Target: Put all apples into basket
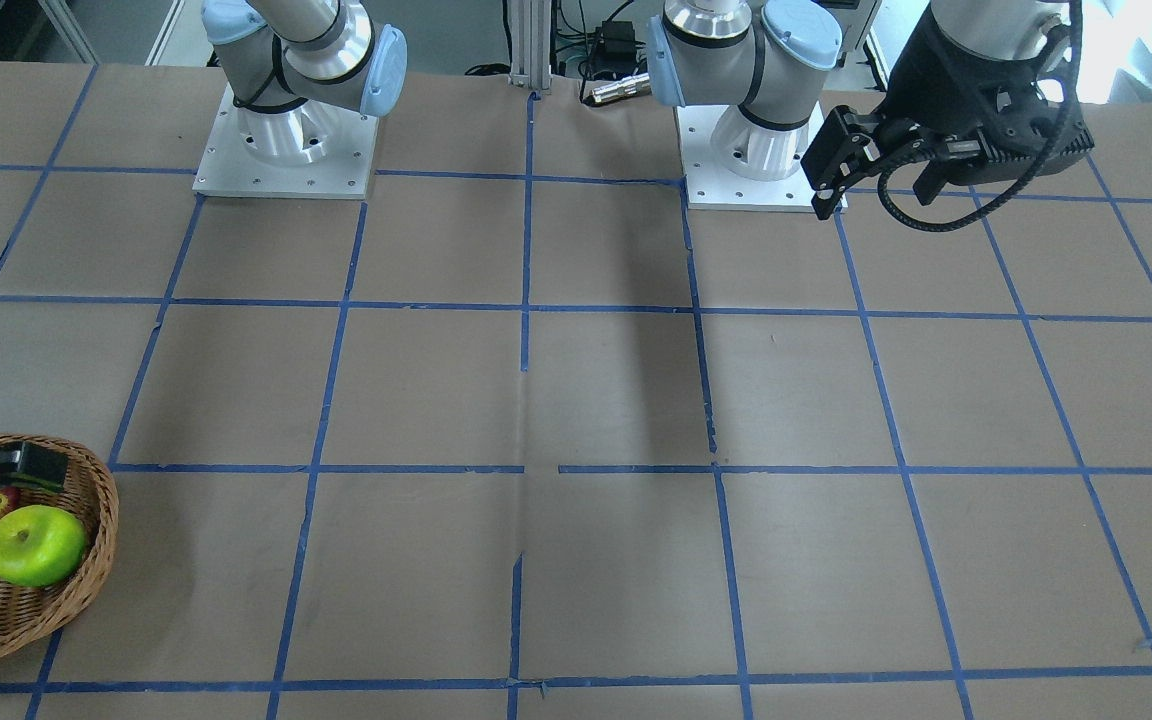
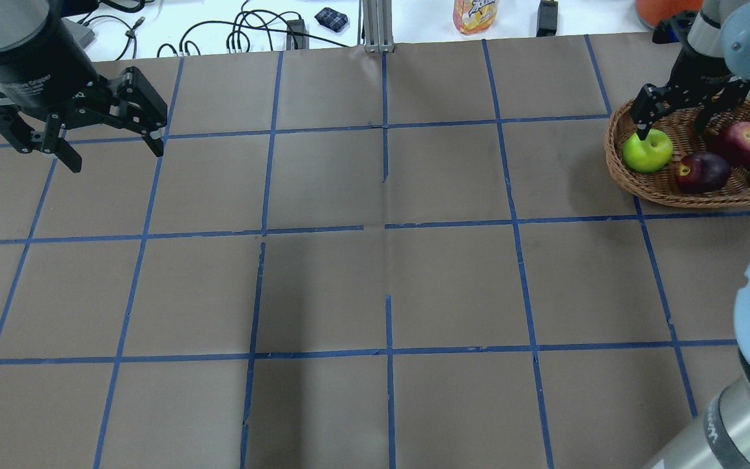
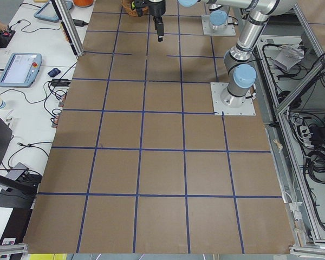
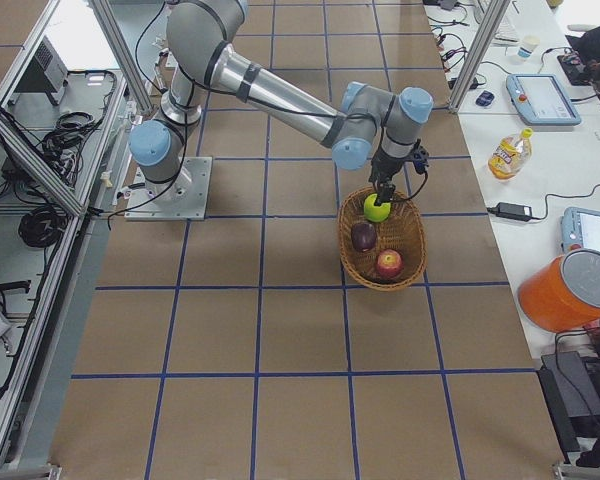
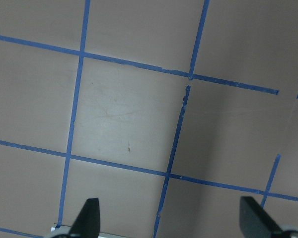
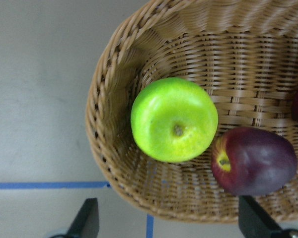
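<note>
Your right hand (image 2: 670, 127) hangs over one end of the wicker basket (image 2: 648, 189). Its two fingers are spread wide and nothing is pinched between them. The green apple (image 2: 647, 150) sits right under that hand, inside the basket. In the right wrist view it lies between the two fingertips. From above, one finger looks very close to the top of the apple, but you cannot tell if it touches.

The dark purple apple (image 2: 702, 172) lies against the green one, and the red apple (image 2: 744, 139) is near it. All three are in the basket.

Your left hand (image 2: 114, 158) is spread too, holds nothing, and is far off at the other end of the bench (image 2: 381, 273).

So the next move looks like a job for the right hand. Go straight up, not sideways, so the fingers do not bump the green apple or the basket wall.
</note>
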Action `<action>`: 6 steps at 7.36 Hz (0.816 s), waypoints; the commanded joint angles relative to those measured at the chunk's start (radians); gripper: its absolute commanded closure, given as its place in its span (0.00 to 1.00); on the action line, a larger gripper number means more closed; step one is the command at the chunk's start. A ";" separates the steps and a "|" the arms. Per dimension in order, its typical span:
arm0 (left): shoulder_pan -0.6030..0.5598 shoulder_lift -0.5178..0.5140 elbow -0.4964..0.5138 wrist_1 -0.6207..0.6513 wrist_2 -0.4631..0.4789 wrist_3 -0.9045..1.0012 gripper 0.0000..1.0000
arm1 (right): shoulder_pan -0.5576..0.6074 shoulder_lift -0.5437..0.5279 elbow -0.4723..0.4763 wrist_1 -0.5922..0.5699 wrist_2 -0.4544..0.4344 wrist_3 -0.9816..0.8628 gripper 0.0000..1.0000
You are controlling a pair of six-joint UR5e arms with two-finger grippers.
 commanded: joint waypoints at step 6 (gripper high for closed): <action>-0.038 -0.004 0.016 0.103 -0.002 0.026 0.00 | 0.199 -0.506 0.203 0.321 0.092 0.281 0.00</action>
